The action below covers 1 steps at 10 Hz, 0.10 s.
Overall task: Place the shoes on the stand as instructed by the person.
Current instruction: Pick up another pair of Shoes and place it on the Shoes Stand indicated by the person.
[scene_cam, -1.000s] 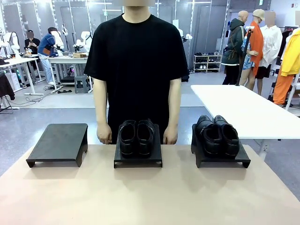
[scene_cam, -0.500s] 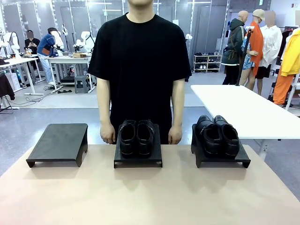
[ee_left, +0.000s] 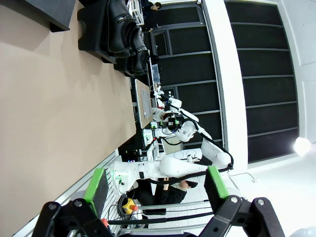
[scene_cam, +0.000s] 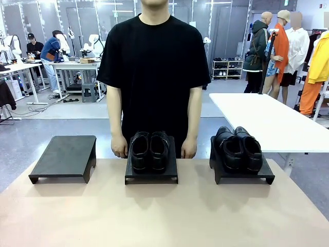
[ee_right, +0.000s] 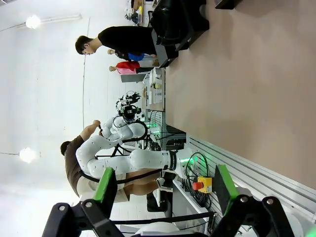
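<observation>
Three black stands are lined up on the tan table (scene_cam: pixel 154 216): the left stand (scene_cam: pixel 64 158) sits bare, while the shoes (scene_cam: pixel 149 151) are parked on the middle stand (scene_cam: pixel 151 174) and another pair (scene_cam: pixel 238 148) on the right stand (scene_cam: pixel 241 174). The person (scene_cam: pixel 154 77) is stood right behind the table, hands hanging beside the middle stand, with a busy lab room seen behind and a white table (scene_cam: pixel 267 121) off to the right. The left gripper (ee_left: pixel 155 190) and right gripper (ee_right: pixel 165 190) are both held spread wide with nothing between the green pads.

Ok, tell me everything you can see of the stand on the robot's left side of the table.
The left stand is a low, matte black platform, dark and slightly mottled on top, with a flat rectangular top sloping down toward the robot and short side legs with a cut-out beneath. It rests on the tan table, apart from the middle stand. Nothing sits on it, and nothing but the table touches it.
</observation>
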Tool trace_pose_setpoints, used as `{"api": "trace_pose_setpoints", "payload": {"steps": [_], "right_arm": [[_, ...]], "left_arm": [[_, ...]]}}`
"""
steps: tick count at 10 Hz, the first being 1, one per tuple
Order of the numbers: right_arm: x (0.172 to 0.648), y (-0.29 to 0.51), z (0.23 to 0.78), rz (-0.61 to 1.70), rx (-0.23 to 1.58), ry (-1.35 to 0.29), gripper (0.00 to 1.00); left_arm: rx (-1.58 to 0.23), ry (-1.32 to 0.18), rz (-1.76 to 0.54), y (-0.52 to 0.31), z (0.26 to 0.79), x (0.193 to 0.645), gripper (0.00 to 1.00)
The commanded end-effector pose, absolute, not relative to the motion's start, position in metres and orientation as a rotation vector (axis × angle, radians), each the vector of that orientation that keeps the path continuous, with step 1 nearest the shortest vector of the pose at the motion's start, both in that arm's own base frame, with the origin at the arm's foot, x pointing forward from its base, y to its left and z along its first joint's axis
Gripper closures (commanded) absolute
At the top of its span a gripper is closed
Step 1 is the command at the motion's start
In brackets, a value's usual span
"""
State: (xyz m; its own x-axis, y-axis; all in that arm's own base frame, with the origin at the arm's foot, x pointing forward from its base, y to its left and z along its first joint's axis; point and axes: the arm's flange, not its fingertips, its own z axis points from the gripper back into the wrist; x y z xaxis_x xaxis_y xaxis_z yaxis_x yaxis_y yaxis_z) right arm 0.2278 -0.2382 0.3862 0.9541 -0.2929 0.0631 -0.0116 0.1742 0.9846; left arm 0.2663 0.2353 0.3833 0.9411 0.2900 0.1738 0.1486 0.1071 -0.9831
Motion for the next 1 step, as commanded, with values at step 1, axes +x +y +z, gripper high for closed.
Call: {"api": "trace_pose_setpoints", "payload": {"steps": [1], "right_arm": [[0.2241, -0.2371, 0.3874, -0.177, 1.381, -0.267, 0.0]], "left_arm": [[-1.462, -0.384, 0.103, 0.2333, 0.385, 0.2649, 0.0]]}}
